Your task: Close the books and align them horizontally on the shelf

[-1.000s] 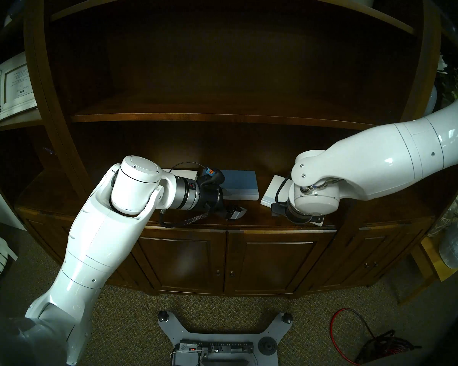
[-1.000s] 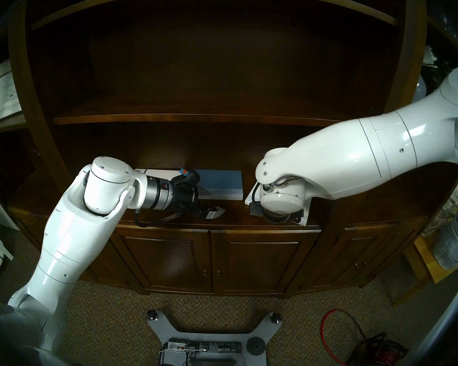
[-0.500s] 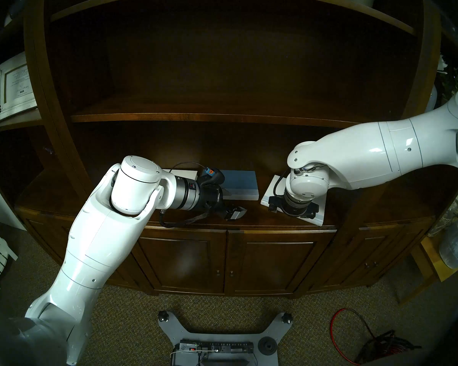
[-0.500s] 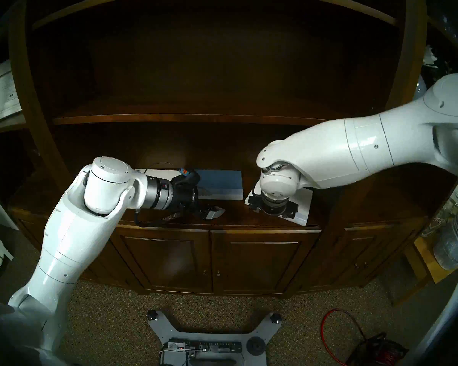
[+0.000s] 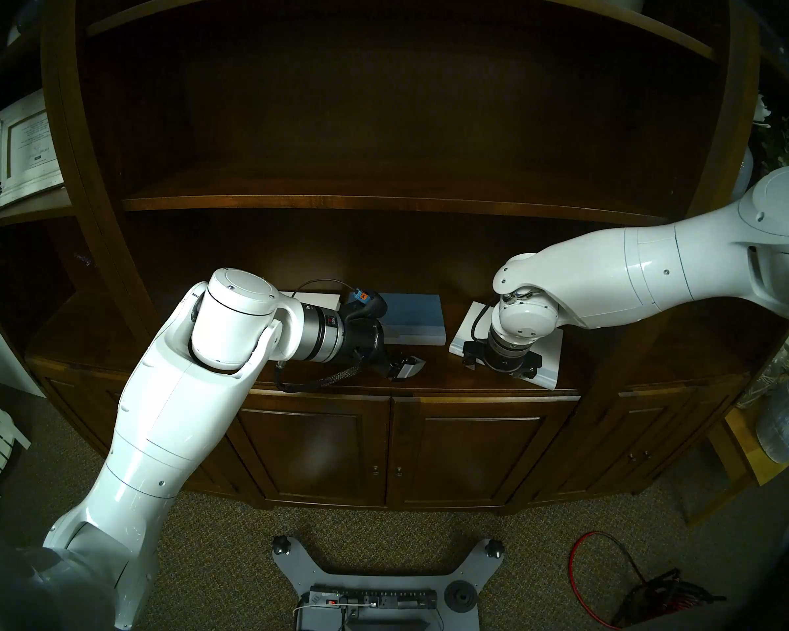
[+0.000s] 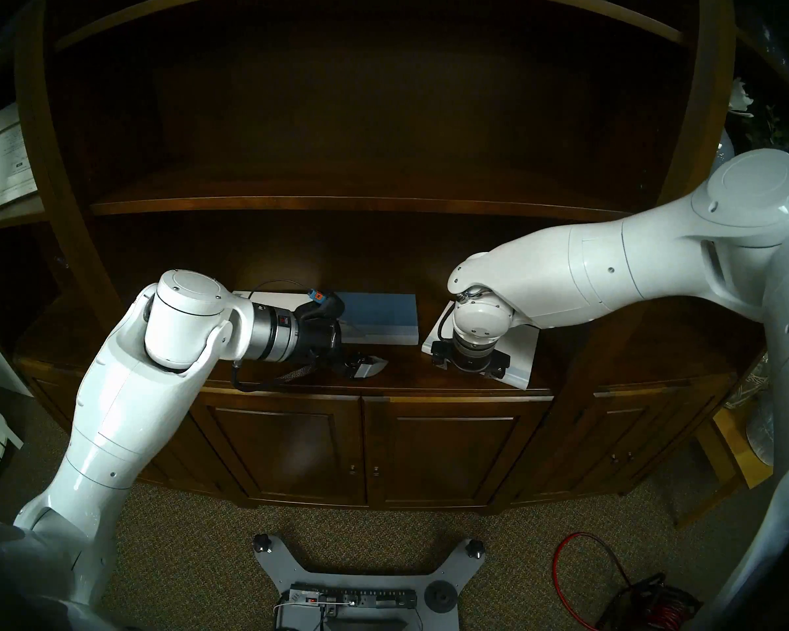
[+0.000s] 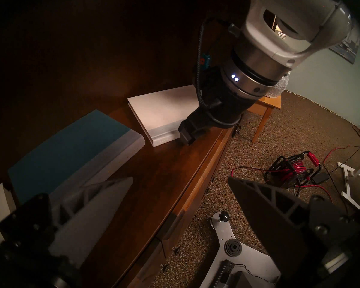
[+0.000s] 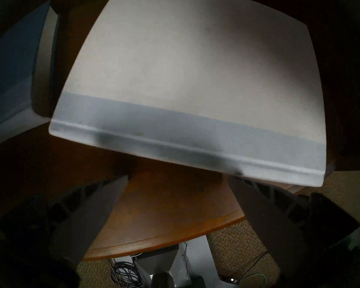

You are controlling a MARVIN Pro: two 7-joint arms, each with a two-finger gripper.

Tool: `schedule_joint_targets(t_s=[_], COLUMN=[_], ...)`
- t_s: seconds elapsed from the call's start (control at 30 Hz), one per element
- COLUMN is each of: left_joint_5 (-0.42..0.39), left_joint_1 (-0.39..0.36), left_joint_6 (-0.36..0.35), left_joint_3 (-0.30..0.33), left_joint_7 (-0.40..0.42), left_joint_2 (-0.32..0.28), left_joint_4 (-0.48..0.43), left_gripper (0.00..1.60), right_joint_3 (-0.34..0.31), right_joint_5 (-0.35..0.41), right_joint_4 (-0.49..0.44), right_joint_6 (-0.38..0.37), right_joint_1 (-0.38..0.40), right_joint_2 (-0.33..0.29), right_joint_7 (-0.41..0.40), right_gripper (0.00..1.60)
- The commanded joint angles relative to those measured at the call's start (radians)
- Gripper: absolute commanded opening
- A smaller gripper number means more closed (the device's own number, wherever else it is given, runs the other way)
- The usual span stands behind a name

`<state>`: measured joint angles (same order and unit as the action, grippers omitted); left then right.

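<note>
Three closed books lie flat on the shelf (image 5: 429,382). The blue book (image 5: 413,313) sits in the middle, square to the front edge. Behind my left wrist a white book (image 5: 315,299) is mostly hidden. At the right, the white book with the grey-blue spine strip (image 5: 550,361) lies skewed, its near corner close to the shelf's edge. My right gripper (image 5: 502,368) points down, open, at that book's spine (image 8: 175,135), nothing between its fingers (image 8: 104,208). My left gripper (image 5: 406,368) hangs open in front of the blue book (image 7: 67,146), holding nothing.
A thinner upper board (image 5: 383,202) runs above the arms. Cabinet doors (image 5: 465,452) sit below the shelf. A white-framed picture (image 5: 24,147) stands at the far left. A red cable reel (image 7: 293,171), my base (image 5: 383,584) and a small wooden table (image 7: 266,104) are on the carpet.
My right wrist has drawn back and left over the skewed white book while its elbow swung left, uncovering the book's near right corner. The books and my left arm have not moved.
</note>
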<state>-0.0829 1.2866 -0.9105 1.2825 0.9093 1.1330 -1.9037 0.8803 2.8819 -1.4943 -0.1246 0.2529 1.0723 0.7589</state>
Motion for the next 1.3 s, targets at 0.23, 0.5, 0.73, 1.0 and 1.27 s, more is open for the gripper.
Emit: schedule_joint_targets(t_s=[0.23,0.5,0.73,1.0,1.27], left_joint_5=[-0.002,-0.002,-0.002,-0.002,-0.002], left_joint_1=[-0.030,-0.029,-0.029,-0.029,-0.029], left_joint_6=[0.006,0.006,0.006,0.006,0.006], left_joint_3=[0.009,0.009,0.009,0.009,0.009], left_joint_7=[0.003,0.003,0.003,0.003,0.003], left_joint_2=[0.003,0.003,0.003,0.003,0.004], left_joint_4=[-0.019,-0.019,-0.019,-0.019,-0.019], left_gripper=[1.60,1.60,1.60,1.60,1.60], right_joint_3=[0.044,0.094,0.130,0.184,0.242], right_joint_5=[-0.038,-0.081,-0.132,-0.251,-0.365], right_joint_4=[0.111,0.083,-0.002,-0.146,-0.260], right_joint_6=[0.005,0.063,0.136,0.277,0.392], right_joint_1=[-0.032,-0.006,0.042,0.097,0.147], right_joint_2=[0.044,0.061,0.044,0.005,-0.027], right_joint_7=[0.035,0.082,0.094,0.049,0.024], right_gripper=[1.60,1.60,1.60,1.60,1.60])
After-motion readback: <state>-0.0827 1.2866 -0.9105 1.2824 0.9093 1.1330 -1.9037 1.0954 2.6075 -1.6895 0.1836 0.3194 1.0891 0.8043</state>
